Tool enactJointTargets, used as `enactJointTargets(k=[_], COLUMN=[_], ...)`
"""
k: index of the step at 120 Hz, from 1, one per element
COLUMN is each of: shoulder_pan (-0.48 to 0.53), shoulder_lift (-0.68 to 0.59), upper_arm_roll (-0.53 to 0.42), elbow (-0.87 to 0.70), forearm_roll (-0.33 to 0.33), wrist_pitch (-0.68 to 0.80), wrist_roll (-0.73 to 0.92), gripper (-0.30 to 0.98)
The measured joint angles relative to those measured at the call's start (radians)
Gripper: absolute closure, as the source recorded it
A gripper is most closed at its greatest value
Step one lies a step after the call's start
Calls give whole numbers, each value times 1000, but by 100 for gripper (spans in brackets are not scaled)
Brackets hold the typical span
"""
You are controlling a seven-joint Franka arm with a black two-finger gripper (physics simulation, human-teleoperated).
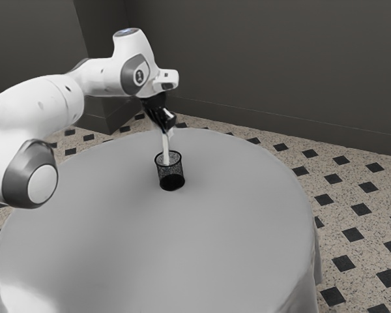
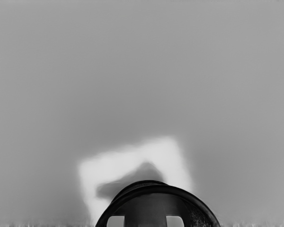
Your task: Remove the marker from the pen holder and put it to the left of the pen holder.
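Touching the marker's [image 1: 166,151] top (tool [image 1: 169,130]).

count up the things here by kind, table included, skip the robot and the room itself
Marker: 1
Pen holder: 1
Table: 1
Total: 3

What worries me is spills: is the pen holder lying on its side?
No, the black mesh pen holder stands upright on the grey tablecloth.
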Motion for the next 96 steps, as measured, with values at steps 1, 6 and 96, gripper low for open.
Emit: enactJointTargets(k=[1, 6, 96], shoulder_pan=[0, 0, 35], shoulder_lift=[-2, -15, -50], upper_arm_roll=[0, 0, 43], elbow=[1, 4, 20], forearm_roll=[1, 8, 223], wrist_pitch=[-3, -19, -337], wrist_roll=[0, -1, -45], gripper=[71, 71, 71])
